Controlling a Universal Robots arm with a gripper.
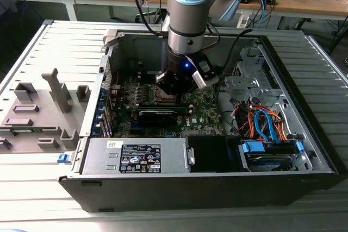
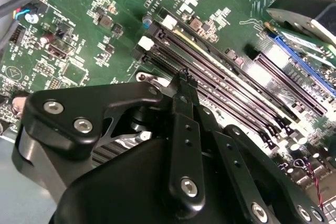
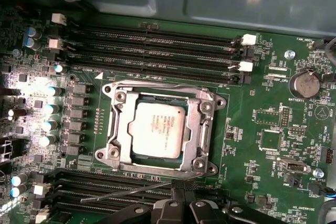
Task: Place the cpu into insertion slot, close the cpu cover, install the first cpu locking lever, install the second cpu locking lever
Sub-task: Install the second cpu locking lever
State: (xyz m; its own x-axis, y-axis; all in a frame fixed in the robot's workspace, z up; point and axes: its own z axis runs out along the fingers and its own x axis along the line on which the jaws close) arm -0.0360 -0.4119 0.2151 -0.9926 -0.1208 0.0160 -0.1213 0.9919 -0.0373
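In the first wrist view the cpu (image 3: 157, 129) lies flat in the insertion slot (image 3: 111, 125) on the green motherboard (image 3: 262, 103). The cpu cover (image 3: 198, 129), a silver frame, lies down around the chip's top. A thin wire locking lever (image 3: 126, 192) runs beside the socket's edge, above the memory slots, and its end meets my gripper (image 3: 181, 190). The black fingers stand together, and they do not pinch the lever. In the exterior view the gripper (image 1: 173, 92) is low inside the open computer case, over the socket area. The second wrist view looks along the shut fingers (image 2: 183, 85) onto the board.
Long black memory slots (image 3: 157, 51) flank the socket on both sides. A black card (image 1: 157, 116) stands just in front of the gripper. A power supply (image 1: 136, 157), a drive with coloured cables (image 1: 267, 134) and the case walls (image 1: 109, 52) enclose the board. A grey fixture (image 1: 43, 107) lies outside.
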